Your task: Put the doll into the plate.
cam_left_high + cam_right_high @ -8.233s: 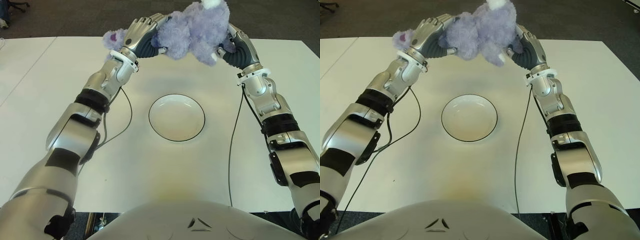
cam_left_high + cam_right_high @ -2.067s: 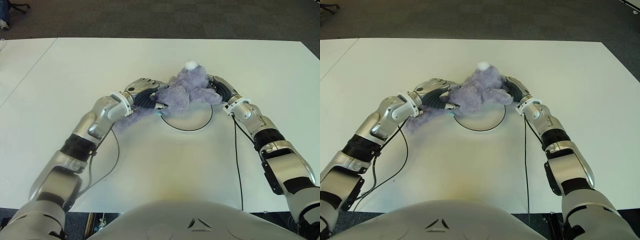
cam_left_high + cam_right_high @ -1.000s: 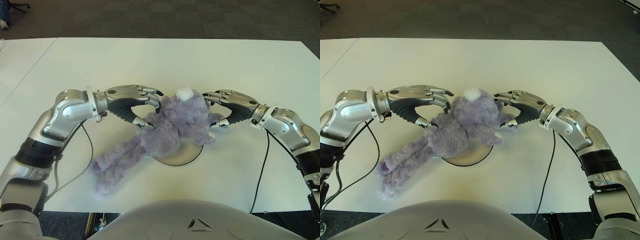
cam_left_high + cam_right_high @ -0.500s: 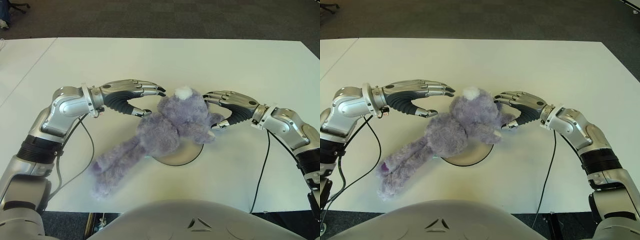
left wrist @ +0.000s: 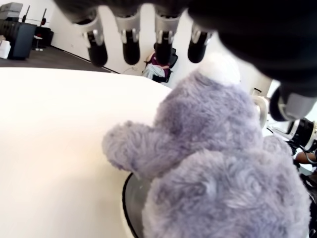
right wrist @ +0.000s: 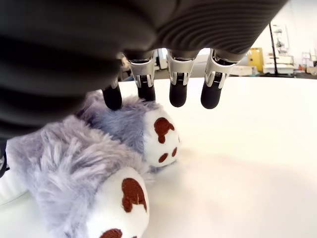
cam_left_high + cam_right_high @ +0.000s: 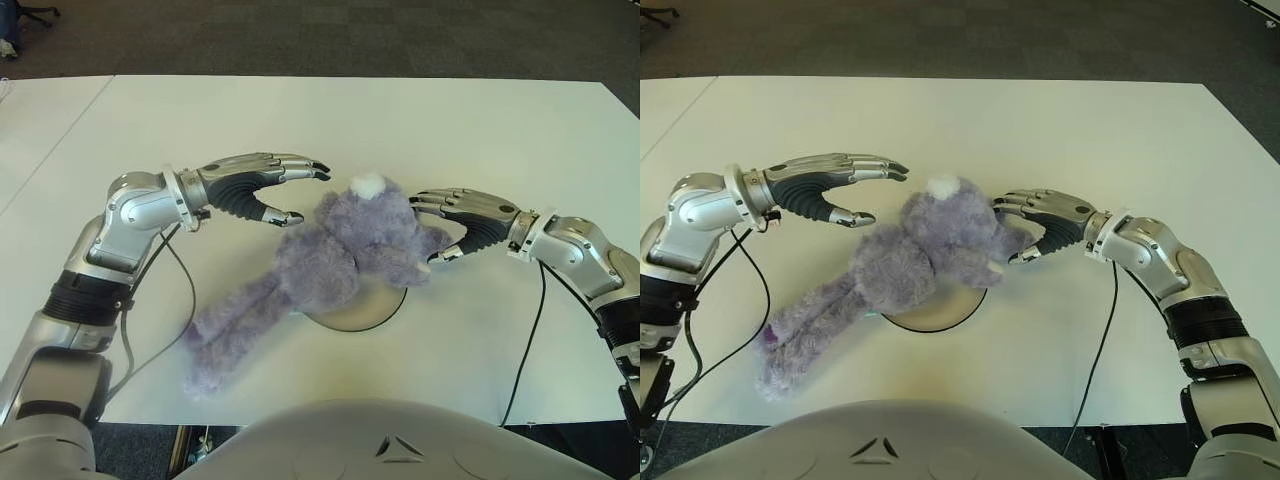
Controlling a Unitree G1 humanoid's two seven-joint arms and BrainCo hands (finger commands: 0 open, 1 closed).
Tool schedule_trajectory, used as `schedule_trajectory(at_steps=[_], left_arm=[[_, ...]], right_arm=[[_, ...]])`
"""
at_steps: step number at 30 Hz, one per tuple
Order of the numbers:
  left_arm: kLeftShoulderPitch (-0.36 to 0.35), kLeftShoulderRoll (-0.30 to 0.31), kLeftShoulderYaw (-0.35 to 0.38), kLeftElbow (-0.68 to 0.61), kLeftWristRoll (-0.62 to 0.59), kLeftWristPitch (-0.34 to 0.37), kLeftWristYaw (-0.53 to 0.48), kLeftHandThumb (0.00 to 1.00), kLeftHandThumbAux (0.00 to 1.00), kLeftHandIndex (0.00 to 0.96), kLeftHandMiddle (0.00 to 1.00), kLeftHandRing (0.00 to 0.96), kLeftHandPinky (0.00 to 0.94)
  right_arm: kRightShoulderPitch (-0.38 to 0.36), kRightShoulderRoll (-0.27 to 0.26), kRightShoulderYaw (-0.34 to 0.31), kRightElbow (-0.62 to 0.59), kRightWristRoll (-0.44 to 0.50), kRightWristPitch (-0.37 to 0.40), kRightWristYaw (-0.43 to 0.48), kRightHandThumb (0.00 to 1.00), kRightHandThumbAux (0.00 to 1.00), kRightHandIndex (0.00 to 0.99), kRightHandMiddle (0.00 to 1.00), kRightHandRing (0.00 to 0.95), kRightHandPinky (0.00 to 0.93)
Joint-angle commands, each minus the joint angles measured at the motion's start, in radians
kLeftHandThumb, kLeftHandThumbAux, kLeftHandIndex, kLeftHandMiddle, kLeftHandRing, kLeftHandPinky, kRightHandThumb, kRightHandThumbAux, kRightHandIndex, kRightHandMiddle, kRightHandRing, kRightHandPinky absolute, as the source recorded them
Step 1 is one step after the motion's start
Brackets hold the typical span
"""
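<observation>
A fluffy purple doll (image 7: 340, 250) with a white tuft lies across the white plate (image 7: 372, 312), hiding most of it; its long limbs trail off the plate toward the near left. My left hand (image 7: 308, 195) hovers just left of the doll's upper body, fingers spread, touching nothing. My right hand (image 7: 425, 230) is close at the doll's right side, fingers loosely curved and holding nothing. The right wrist view shows my fingertips (image 6: 177, 94) above the doll's white paws (image 6: 161, 136), apart from them. In the left wrist view the doll (image 5: 223, 163) sits over the plate rim (image 5: 128, 208).
The white table (image 7: 450, 130) stretches wide around the plate. A black cable (image 7: 180, 290) loops on the table by my left arm, and another cable (image 7: 525, 340) hangs from my right wrist. The table's near edge runs just below the doll's trailing limbs.
Both hands have come down and let go of the doll, the right lowered more than the left. The doll stays lying over the plate.
</observation>
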State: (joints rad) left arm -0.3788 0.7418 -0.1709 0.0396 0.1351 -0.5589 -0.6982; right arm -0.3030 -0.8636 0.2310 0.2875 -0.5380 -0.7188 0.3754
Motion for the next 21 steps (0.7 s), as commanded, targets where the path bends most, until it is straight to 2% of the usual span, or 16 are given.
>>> schedule_trajectory(at_steps=[1,2,5,9,11,13,15,16,17,18,21], left_arm=[[-0.034,0.0,0.017,0.045,-0.017,0.021,-0.013,0.332,0.318,0.0,0.0,0.0,0.0],[-0.041,0.003,0.02,0.052,-0.02,0.022,-0.016,0.326,0.32,0.0,0.0,0.0,0.0],[-0.096,0.037,0.06,0.129,-0.041,-0.002,-0.022,0.3,0.338,0.0,0.0,0.0,0.0],[-0.147,0.061,0.097,0.224,-0.051,-0.067,-0.017,0.29,0.357,0.0,0.0,0.0,0.0],[-0.2,0.092,0.126,0.341,-0.057,-0.122,-0.016,0.287,0.37,0.0,0.0,0.0,0.0],[-0.225,0.107,0.14,0.402,-0.062,-0.151,-0.018,0.286,0.373,0.0,0.0,0.0,0.0],[-0.243,0.122,0.157,0.453,-0.065,-0.158,-0.012,0.252,0.384,0.0,0.0,0.0,0.0],[-0.257,0.135,0.168,0.488,-0.064,-0.165,-0.009,0.25,0.384,0.0,0.0,0.0,0.0],[-0.267,0.144,0.174,0.512,-0.063,-0.172,-0.007,0.243,0.388,0.0,0.0,0.0,0.0],[-0.276,0.154,0.18,0.531,-0.062,-0.178,-0.008,0.241,0.388,0.0,0.0,0.0,0.0],[-0.287,0.165,0.187,0.555,-0.062,-0.19,-0.01,0.242,0.39,0.0,0.0,0.0,0.0]], right_arm=[[-0.023,-0.019,0.006,0.039,0.001,-0.015,0.024,0.151,0.34,0.0,0.0,0.0,0.0],[-0.029,-0.019,0.005,0.045,0.004,-0.017,0.025,0.145,0.341,0.0,0.0,0.001,0.0],[-0.122,-0.029,-0.01,0.125,0.056,-0.03,0.061,0.125,0.364,0.0,0.0,0.0,0.0],[-0.23,-0.036,-0.019,0.232,0.115,-0.05,0.121,0.098,0.392,0.0,0.0,0.0,0.0],[-0.33,-0.051,-0.024,0.334,0.175,-0.04,0.219,0.072,0.398,0.0,0.0,0.0,0.0],[-0.392,-0.058,-0.025,0.397,0.215,-0.035,0.293,0.065,0.4,0.0,0.0,0.0,0.0],[-0.482,-0.072,-0.027,0.457,0.287,0.015,0.453,0.044,0.387,0.0,0.0,0.0,0.0],[-0.542,-0.079,-0.03,0.482,0.333,0.073,0.57,0.042,0.387,0.0,0.0,0.0,0.0],[-0.58,-0.083,-0.032,0.499,0.363,0.111,0.648,0.043,0.379,0.0,0.0,0.0,0.0],[-0.628,-0.098,-0.04,0.5,0.402,0.189,0.752,0.043,0.378,0.0,0.0,0.0,0.0],[-0.705,-0.136,-0.06,0.491,0.464,0.34,0.92,0.058,0.383,0.0,0.0,0.0,0.0]])
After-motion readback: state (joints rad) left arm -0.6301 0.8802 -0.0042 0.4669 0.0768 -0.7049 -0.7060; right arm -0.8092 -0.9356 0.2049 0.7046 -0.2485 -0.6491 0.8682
